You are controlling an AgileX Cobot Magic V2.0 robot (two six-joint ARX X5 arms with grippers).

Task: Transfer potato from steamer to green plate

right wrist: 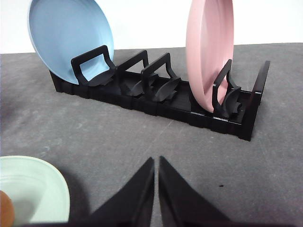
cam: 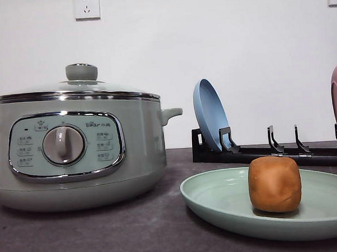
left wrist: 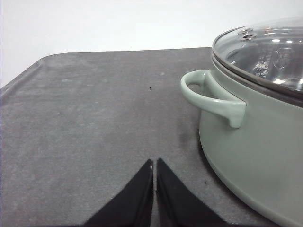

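Observation:
The orange-brown potato (cam: 274,183) stands on the pale mint green plate (cam: 217,199) at the front right of the table. A sliver of the potato (right wrist: 5,208) and the plate's rim (right wrist: 45,187) also appear in the right wrist view. The sage-green steamer (cam: 73,148) sits at the left with its glass lid (cam: 81,85) on. My left gripper (left wrist: 154,163) is shut and empty above the dark mat, beside the steamer's side handle (left wrist: 210,97). My right gripper (right wrist: 156,161) is shut and empty over the mat between the plate and the rack.
A black dish rack (right wrist: 156,94) stands behind the green plate, holding a blue plate (right wrist: 71,38) and a pink plate (right wrist: 208,47) upright. The dark grey mat (left wrist: 85,118) covers the table. A white wall with sockets (cam: 86,6) rises behind.

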